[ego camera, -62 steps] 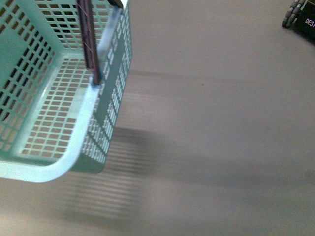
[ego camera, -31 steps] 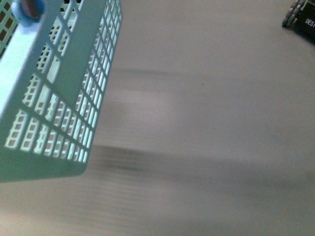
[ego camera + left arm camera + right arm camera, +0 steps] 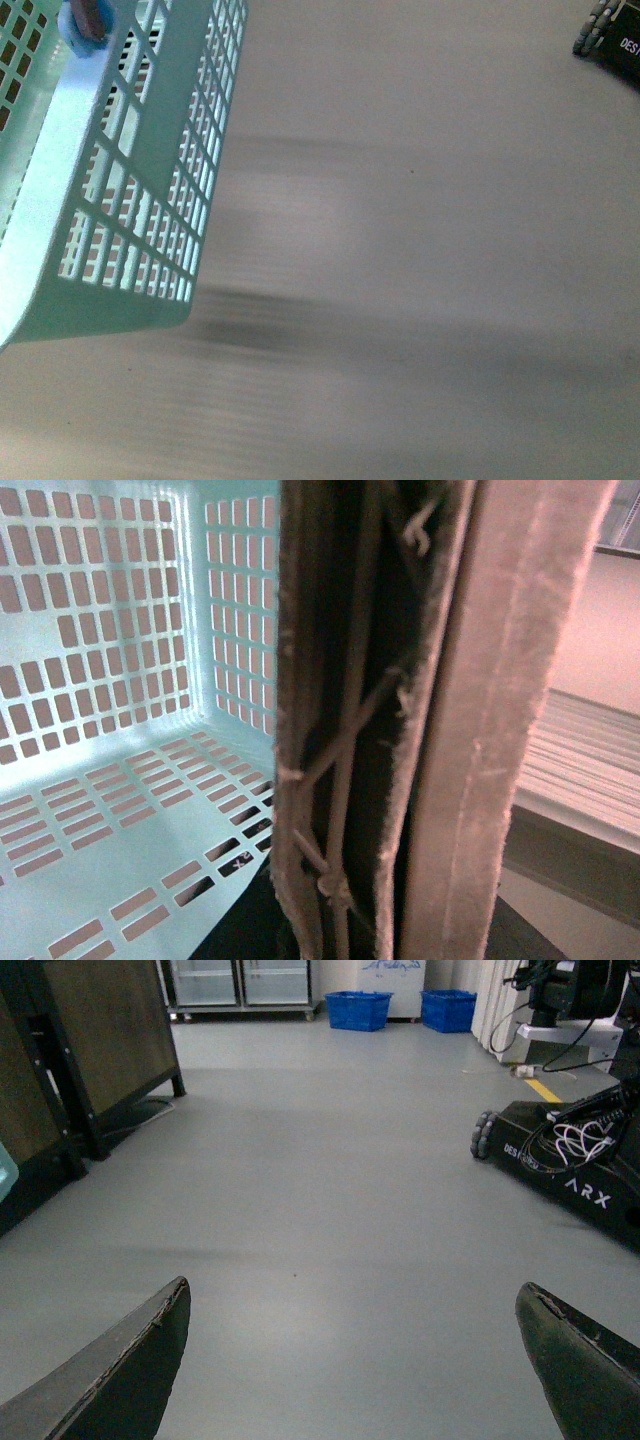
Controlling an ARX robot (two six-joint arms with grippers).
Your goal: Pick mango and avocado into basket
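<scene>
One light teal slotted plastic basket [image 3: 150, 150] fills the upper left of the front view. It hangs tilted above the bare grey floor [image 3: 430, 250], its shadow smeared beneath. A black wheeled robot base [image 3: 608, 35] sits in the far corner. Neither mango nor avocado shows in any view.

In the left wrist view, the brown handles [image 3: 300, 680] bound with white ties [image 3: 322, 883] run close past the lens, and the basket's slotted bottom behind them holds nothing. The left gripper's fingers cannot be made out, so I cannot tell whether they pinch the handles.

In the right wrist view, the right gripper [image 3: 352, 1290] hangs over the floor, its dark fingers [image 3: 120, 1370] spread wide on nothing. Blue plastic crates [image 3: 358, 1010] stand far off.

A basket this tilted, and by the blur probably swinging, could slip from its hold or spill any fruit dropped in.
</scene>
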